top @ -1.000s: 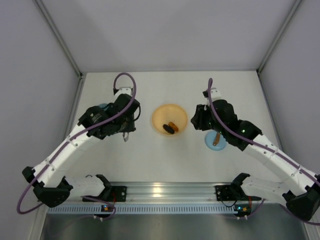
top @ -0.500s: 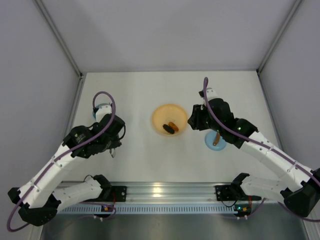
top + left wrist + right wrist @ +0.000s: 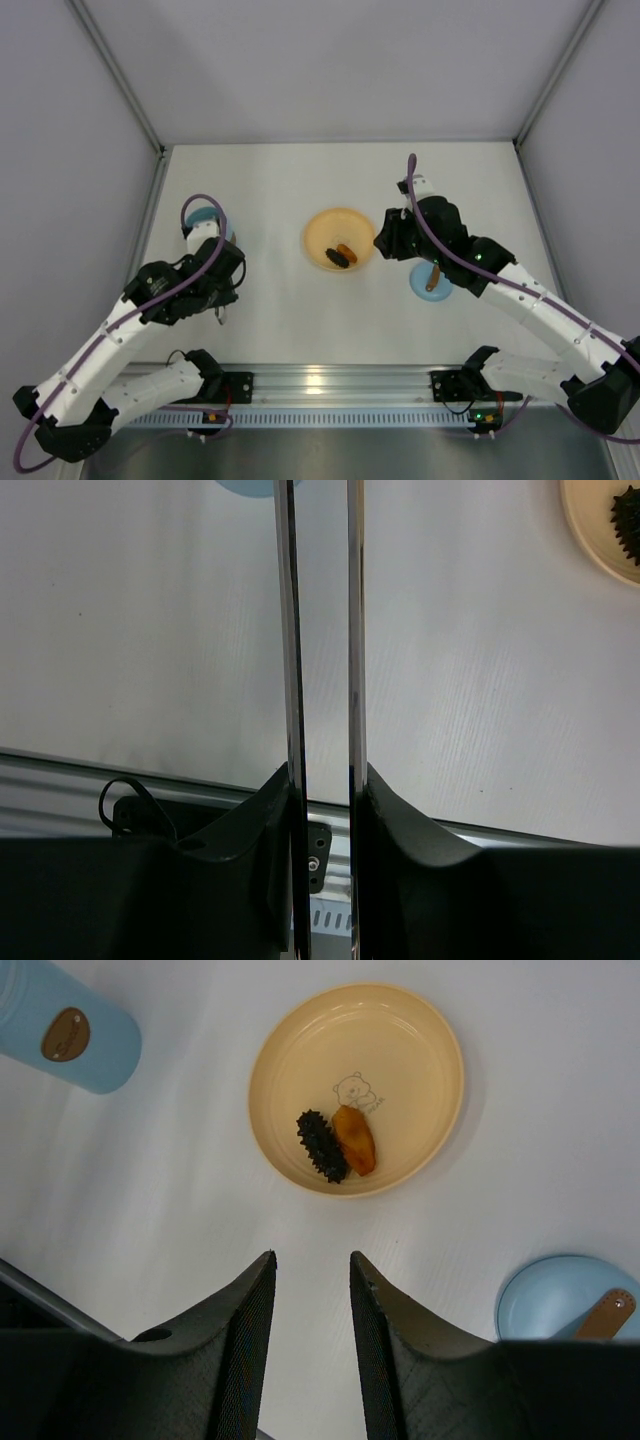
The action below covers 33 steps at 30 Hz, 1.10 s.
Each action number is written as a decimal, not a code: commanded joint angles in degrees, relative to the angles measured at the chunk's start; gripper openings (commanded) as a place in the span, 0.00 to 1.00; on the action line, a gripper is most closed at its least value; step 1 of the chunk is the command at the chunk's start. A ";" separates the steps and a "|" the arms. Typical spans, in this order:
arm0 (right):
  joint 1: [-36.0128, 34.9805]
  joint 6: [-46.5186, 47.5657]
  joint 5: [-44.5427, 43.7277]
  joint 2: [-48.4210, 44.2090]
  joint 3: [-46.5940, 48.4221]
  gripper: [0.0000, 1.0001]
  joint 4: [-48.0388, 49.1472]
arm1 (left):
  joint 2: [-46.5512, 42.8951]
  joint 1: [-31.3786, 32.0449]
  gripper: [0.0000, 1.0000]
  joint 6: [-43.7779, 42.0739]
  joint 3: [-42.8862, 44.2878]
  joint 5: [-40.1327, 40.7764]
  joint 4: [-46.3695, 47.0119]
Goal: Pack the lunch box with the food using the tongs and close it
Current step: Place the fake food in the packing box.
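Tabletop [image 3: 300, 180] white, grey walls [image 3: 340, 60] around; orange plate [image 3: 335, 222] central, lunch box [image 3: 198, 209] left

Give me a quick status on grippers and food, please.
Left gripper shut on tongs. Right gripper open, empty. Two food pieces on orange plate. Nothing obstructing.

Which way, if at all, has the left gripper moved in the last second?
Yes. The left gripper, shut on the tongs, pulled back toward the near rail and left, away from the orange plate, uncovering the lunch box.

An orange plate [image 3: 334, 224] is lying on the white table [image 3: 300, 180], well beyond the metal rail [image 3: 330, 380].
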<state>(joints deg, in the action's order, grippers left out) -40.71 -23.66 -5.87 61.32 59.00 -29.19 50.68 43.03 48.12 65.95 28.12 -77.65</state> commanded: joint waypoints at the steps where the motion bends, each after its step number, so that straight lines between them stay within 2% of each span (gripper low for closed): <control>1: 0.28 -0.51 0.51 -0.32 1.82 0.35 2.82 | -1.45 -0.92 0.28 0.05 -0.21 0.18 -8.84; 15: 0.19 -0.86 0.68 -0.76 0.33 0.35 3.61 | -3.04 -3.12 0.29 -0.83 -3.55 0.01 -8.84; 21: 0.10 -1.21 1.21 -0.50 0.15 0.35 4.14 | -2.78 -3.21 0.36 -0.74 -3.64 0.53 -8.75; 25: 0.19 -1.13 1.39 -0.32 0.23 0.35 4.14 | -1.64 -3.21 0.45 -0.92 -2.06 1.15 -8.75; 33: 0.10 -1.21 1.39 -0.32 0.76 0.35 3.97 | 1.96 -3.21 0.48 -2.41 3.47 2.55 -8.57</control>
<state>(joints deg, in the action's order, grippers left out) -40.71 -24.64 -4.80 61.32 58.89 -28.73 51.70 40.14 47.03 65.43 28.42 -77.65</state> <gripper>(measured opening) 0.352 0.476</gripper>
